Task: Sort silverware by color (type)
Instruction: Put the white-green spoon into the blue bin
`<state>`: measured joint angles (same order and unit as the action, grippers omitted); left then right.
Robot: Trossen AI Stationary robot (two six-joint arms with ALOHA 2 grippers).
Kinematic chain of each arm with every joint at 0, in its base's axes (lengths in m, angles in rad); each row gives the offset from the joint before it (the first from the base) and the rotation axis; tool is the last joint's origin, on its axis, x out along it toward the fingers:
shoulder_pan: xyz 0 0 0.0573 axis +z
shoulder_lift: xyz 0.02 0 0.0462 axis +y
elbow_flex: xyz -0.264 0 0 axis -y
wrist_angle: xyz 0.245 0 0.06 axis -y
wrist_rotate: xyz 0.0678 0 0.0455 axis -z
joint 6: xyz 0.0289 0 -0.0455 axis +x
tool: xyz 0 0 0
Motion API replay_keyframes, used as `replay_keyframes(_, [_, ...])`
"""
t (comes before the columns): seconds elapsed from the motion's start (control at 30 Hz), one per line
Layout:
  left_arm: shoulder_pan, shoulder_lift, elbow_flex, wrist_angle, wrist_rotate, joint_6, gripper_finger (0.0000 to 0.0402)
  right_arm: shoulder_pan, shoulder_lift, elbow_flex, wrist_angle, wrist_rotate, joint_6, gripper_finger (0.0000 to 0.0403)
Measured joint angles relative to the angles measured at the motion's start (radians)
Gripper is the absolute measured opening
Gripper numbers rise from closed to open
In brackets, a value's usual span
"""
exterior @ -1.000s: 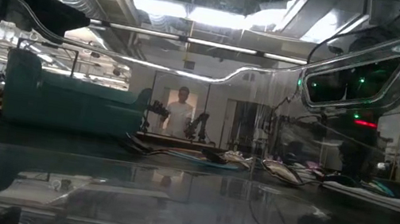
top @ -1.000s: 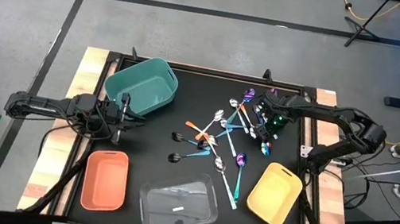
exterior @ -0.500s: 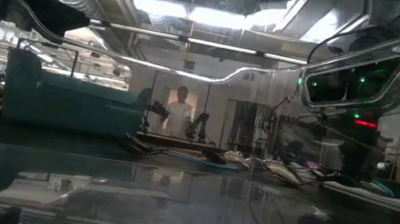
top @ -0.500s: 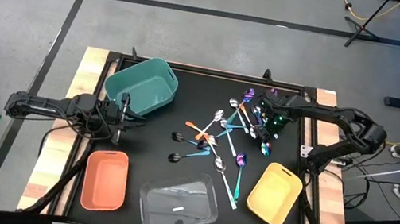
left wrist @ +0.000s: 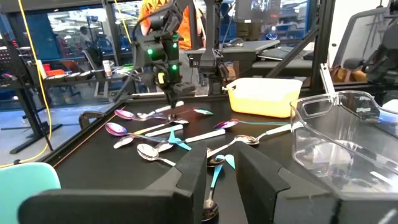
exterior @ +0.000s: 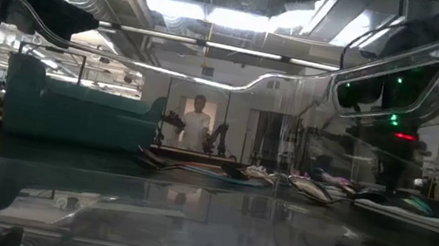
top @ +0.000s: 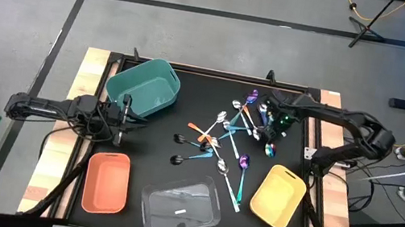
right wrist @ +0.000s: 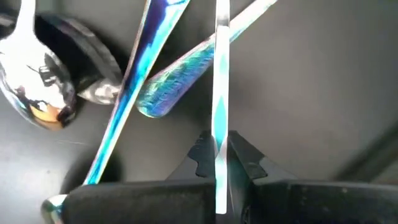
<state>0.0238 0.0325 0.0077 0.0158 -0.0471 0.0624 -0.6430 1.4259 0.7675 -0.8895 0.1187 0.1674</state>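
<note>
Several thin spoons [top: 228,134] lie in a loose pile on the black mat, right of centre: silver ones, orange-handled ones, and teal-handled ones with black or purple bowls. They also show in the left wrist view [left wrist: 168,134]. My right gripper [top: 264,118] stands over the pile's far right part, shut on one thin silver-looking spoon handle [right wrist: 221,93]. My left gripper [top: 128,111] waits open and empty near the teal bin [top: 144,88] at the table's left, and it shows in its own wrist view [left wrist: 221,171]. My right gripper pinches the thin handle [right wrist: 220,140] of one spoon between its two fingertips [right wrist: 202,155]. The fingers come from above and lie across the handle. The handle runs on over other teal-handled spoons. I cannot tell whether the spoon is clear of the mat.
A salmon bin [top: 107,182] stands near left, a clear bin [top: 180,205] near centre and a yellow bin [top: 279,196] near right. A purple-bowled spoon [top: 243,162] lies by the yellow bin. A person [exterior: 196,124] stands in the room beyond the table.
My right gripper has gone up a little over the spoon pile, now shut. The rest of the pile and the bins stay where they were.
</note>
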Motion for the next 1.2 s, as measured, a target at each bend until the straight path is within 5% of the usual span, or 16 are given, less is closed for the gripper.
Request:
replay_keyframes(0.47, [0.0, 0.0, 0.0, 0.007, -0.004, 0.0, 0.0076, 0.001, -0.004, 0.219, -0.118, 0.044, -0.044, 0.0001])
replay_keyframes(0.67, [0.0, 0.0, 0.0, 0.13, -0.036, -0.001, 0.0076, 0.002, -0.004, 0.296, -0.087, 0.01, -0.046, 0.0001])
replay_keyframes(1.2, [0.0, 0.043, 0.0, 0.3, -0.279, -0.287, 0.0076, 0.005, -0.004, 0.313, 0.324, -0.157, -0.044, 0.0001])
